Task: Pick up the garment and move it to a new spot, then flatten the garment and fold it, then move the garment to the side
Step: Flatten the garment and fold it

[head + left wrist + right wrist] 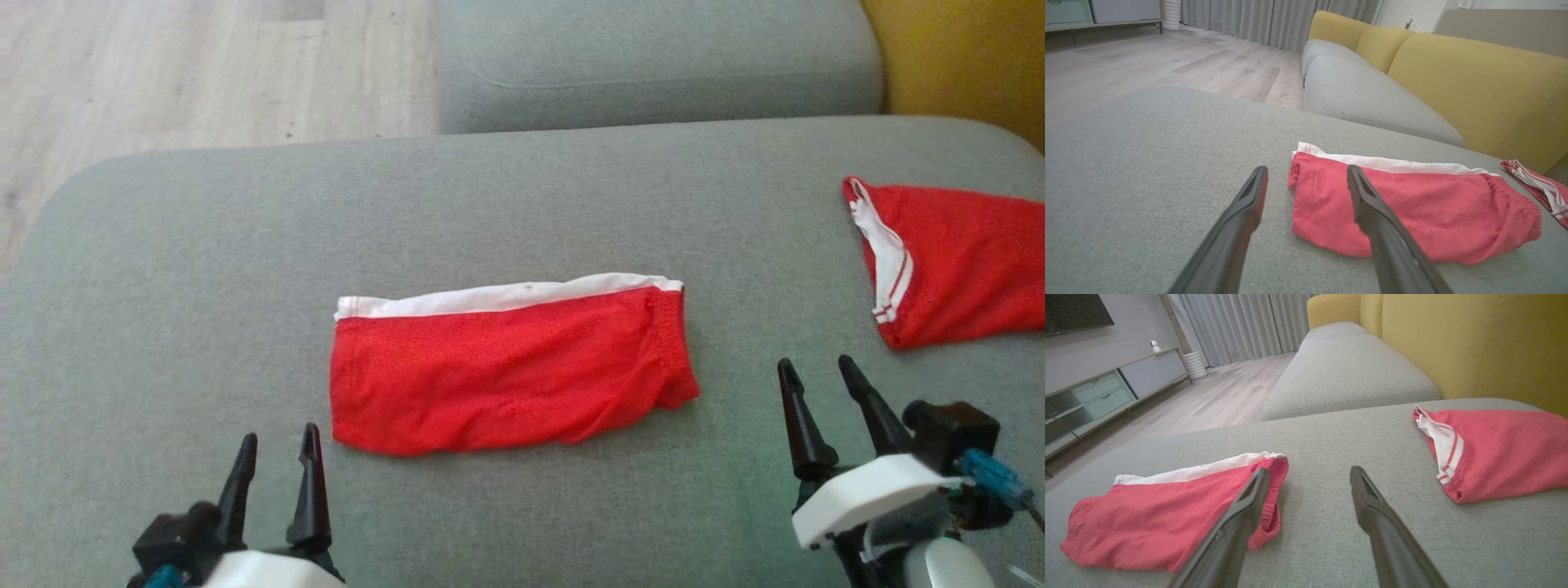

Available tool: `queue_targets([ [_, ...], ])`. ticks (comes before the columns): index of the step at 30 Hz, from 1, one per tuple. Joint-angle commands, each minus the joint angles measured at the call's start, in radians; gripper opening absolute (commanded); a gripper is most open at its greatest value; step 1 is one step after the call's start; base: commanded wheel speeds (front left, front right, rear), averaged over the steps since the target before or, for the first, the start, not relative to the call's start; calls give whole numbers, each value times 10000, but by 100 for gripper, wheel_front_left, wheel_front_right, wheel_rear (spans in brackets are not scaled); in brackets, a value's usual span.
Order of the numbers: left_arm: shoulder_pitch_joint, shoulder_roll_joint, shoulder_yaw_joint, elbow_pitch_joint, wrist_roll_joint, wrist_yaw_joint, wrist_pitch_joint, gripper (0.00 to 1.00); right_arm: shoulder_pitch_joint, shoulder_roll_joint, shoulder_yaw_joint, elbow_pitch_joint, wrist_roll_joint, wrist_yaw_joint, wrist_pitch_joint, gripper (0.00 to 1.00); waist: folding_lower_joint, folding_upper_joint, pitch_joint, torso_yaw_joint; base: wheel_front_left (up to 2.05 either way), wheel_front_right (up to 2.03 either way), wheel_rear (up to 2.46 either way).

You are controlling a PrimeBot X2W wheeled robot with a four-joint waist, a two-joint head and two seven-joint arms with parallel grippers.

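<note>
1 red garment (506, 376) with a white waistband (506, 296) lies folded flat at the middle of the grey cushion (522, 204), its long axis running left to right across my head view. My left gripper (279, 433), fingers spread and empty, sits just beside its near left corner; my right gripper (815, 362), also spread and empty, stands off its right end. I judge the left arm nearer. 1 other red garment (955, 261) lies far right. I read no writing.

Red garment (506, 376), apparently folded, on cushion (204, 269)
</note>
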State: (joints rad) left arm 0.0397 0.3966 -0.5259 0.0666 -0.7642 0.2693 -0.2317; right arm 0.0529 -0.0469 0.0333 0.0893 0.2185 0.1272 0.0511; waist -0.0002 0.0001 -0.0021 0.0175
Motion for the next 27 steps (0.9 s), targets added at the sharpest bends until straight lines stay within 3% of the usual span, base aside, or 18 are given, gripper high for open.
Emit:
queue_targets([
  [1,-383,224,303,-370,148,88,-131,100,-321,-33,229,-267,-39,35,-97,100,2,-1,-95,165,0,0,0],
  [11,-562,57,-167,-670,585,318,-13,100,-1445,-33,433,1115,330,35,200,100,2,-1,-171,821,0,0,0],
  [27,-809,-94,-424,-819,737,326,47,100,-4045,-33,299,6685,-45,35,89,100,2,-1,129,2140,0,0,0],
])
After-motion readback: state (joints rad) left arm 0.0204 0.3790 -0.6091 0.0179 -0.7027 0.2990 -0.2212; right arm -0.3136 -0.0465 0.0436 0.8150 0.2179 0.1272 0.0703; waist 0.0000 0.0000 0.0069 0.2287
